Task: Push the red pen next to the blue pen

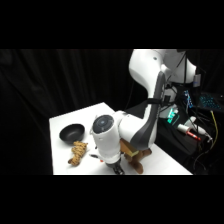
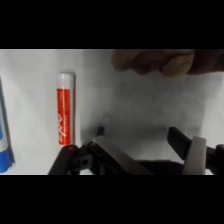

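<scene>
In the wrist view the red pen (image 2: 66,110) lies on the white table, a whitish barrel with a red label and a white end pointing toward the picture's top. The blue pen (image 2: 4,137) shows only as a strip at the left edge, roughly parallel to the red one with a gap of table between them. My gripper (image 2: 140,137) is low over the table, just right of the red pen, open with nothing between its fingers. In the side view the gripper (image 1: 117,168) hangs near the table's front edge, and a pen shows just left of it.
A black bowl (image 1: 72,133) sits at the table's left, with a brown plush toy (image 1: 78,152) in front of it. Another brown object (image 1: 136,156) lies under the arm. A brown fuzzy shape (image 2: 155,61) shows at the wrist view's top right. The table's front edge (image 1: 150,172) is close.
</scene>
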Motion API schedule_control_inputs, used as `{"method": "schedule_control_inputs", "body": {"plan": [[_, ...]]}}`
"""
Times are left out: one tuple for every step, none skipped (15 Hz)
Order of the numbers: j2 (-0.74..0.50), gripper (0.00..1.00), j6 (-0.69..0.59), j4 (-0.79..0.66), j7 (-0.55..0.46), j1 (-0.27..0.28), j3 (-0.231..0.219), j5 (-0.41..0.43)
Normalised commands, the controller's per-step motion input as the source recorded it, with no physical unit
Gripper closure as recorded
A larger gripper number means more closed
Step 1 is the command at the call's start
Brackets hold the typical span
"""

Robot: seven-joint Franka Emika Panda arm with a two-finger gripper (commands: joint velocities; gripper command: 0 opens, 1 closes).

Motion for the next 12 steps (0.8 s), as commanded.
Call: {"method": "schedule_control_inputs", "body": {"plan": [[0.07,0.0,0.16,0.07,0.05,0.03,-0.035,0.082],[0.02,0.0,0.2,0.0,0.08,0.04,-0.107,0.034],[0.0,0.0,0.19,-0.03,0.05,0.004,-0.1,0.05],[-0.06,0.0,0.21,-0.1,0.04,-0.034,-0.133,0.039],[-0.09,0.0,0.22,-0.14,0.03,-0.062,-0.148,0.034],[-0.11,0.0,0.23,-0.17,0.02,-0.084,-0.153,0.029],[-0.11,0.0,0.23,-0.18,0.01,-0.103,-0.147,0.028],[-0.11,0.0,0.21,-0.19,-0.01,-0.122,-0.124,0.04],[-0.1,0.0,0.19,-0.18,-0.02,-0.125,-0.105,0.045],[-0.09,0.0,0.17,-0.18,-0.03,-0.12,-0.087,0.048],[-0.08,0.0,0.15,-0.17,-0.04,-0.107,-0.074,0.047],[-0.07,0.0,0.14,-0.16,-0.05,-0.095,-0.067,0.04]]}}
